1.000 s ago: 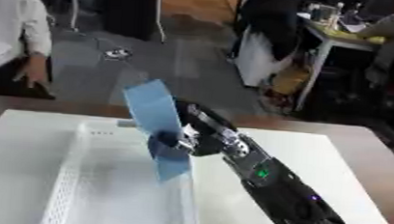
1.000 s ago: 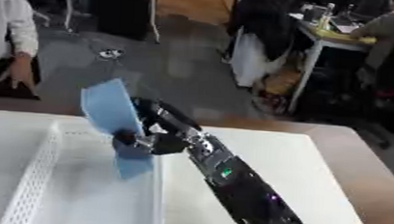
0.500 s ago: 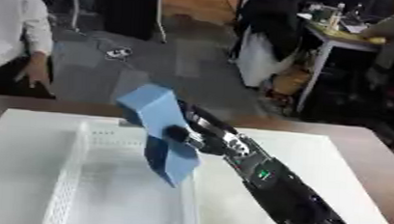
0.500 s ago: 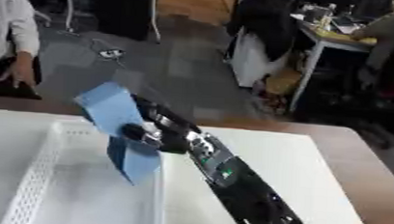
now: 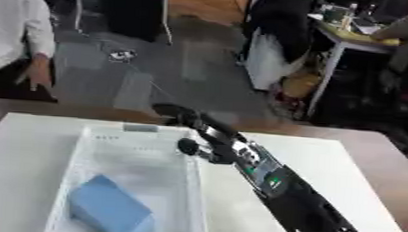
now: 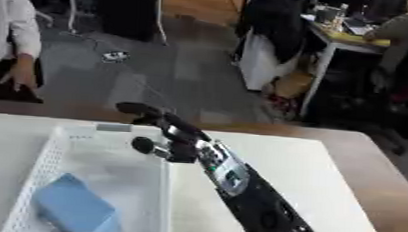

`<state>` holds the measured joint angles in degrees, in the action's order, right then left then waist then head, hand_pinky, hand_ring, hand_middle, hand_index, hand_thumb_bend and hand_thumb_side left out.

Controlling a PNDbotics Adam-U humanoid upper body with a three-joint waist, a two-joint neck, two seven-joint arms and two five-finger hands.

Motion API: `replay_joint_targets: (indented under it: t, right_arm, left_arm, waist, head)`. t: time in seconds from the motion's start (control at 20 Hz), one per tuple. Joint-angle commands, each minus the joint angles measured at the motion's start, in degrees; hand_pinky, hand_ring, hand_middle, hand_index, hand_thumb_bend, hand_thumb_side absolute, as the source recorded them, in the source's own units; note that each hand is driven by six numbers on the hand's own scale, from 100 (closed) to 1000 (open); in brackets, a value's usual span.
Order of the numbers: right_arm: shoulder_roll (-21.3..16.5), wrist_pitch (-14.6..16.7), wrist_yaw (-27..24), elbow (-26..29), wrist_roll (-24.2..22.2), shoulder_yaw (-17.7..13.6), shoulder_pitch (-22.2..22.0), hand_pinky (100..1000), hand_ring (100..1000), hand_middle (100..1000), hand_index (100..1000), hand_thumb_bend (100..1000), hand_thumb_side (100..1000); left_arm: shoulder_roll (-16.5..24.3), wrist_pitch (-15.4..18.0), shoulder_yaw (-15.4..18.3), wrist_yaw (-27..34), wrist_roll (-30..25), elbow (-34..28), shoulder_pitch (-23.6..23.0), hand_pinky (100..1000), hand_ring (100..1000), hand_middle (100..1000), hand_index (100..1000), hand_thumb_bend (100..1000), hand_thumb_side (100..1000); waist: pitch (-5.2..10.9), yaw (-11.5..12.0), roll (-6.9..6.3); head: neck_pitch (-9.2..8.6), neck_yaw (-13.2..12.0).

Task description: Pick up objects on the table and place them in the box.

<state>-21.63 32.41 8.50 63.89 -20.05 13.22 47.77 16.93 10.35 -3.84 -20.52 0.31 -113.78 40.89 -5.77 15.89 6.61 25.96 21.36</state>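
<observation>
A blue block (image 5: 108, 211) lies on the floor of the white box (image 5: 79, 151), at its near end, tilted a little. My right hand (image 5: 195, 129) hangs over the box's far right side, above its right wall, with the fingers stretched out toward the far left and nothing in them. The right arm (image 5: 295, 203) runs in from the lower right. The left hand shows in neither view.
The box stands on a white table (image 5: 354, 171) whose brown edge shows at the right and the back. Beyond the table lies grey floor with chairs and a desk; a person in white stands at the far left.
The blue block has left my right hand and dropped into the near end of the box. The hand's fingers have straightened, and it stays over the box's far part.
</observation>
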Motion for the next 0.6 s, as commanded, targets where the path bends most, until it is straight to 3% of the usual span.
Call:
replay_joint_targets:
  t: [0.05, 0.25, 0.3, 0.45, 0.6]
  right_arm:
    - [-1.1, -0.2, 0.5, 0.7, 1.0, -0.9, 0.6, 883, 979, 1000, 1000, 561, 1000]
    - [-1.9, -0.3, 0.1, 1.4, 2.7, -1.4, -0.1, 873, 970, 1000, 1000, 552, 1000]
    - [-2.3, -0.4, -0.2, 1.8, 3.1, -1.6, -0.3, 856, 960, 1000, 1000, 543, 1000]
    - [-5.5, -0.9, -2.5, 4.6, 5.0, -2.7, -1.7, 838, 945, 996, 1000, 518, 1000]
    - [-10.3, -1.6, -5.1, 9.7, 7.1, -4.2, -4.8, 844, 940, 977, 1000, 456, 996]
  left_arm:
    - [0.2, -0.2, 0.5, -0.2, 0.0, -0.8, 0.8, 545, 688, 760, 757, 658, 968]
    - [0.5, -0.3, 0.5, -0.3, 0.0, -0.8, 0.4, 545, 688, 760, 757, 659, 968]
    - [0.7, -0.2, 0.5, -0.4, 0.0, -0.8, 0.3, 544, 688, 760, 757, 659, 969]
    - [1.4, -0.1, 0.7, -0.7, 0.2, -0.8, -0.6, 543, 690, 761, 756, 661, 972]
    - [2.5, 0.1, 0.7, -1.1, 0.8, -0.8, -2.0, 541, 691, 760, 756, 663, 974]
  waist:
    - [0.72, -0.2, -0.42]
    - [0.92, -0.5, -0.51]
    - [0.99, -0.7, -0.58]
    - [1.26, -1.6, -0.91]
    - [1.67, -2.9, -1.29]
  head:
    - [-0.60, -0.2]
    - [-1.57, 0.2]
    - [-2.91, 0.4]
    - [-10.89, 1.0]
    - [-17.39, 1.3]
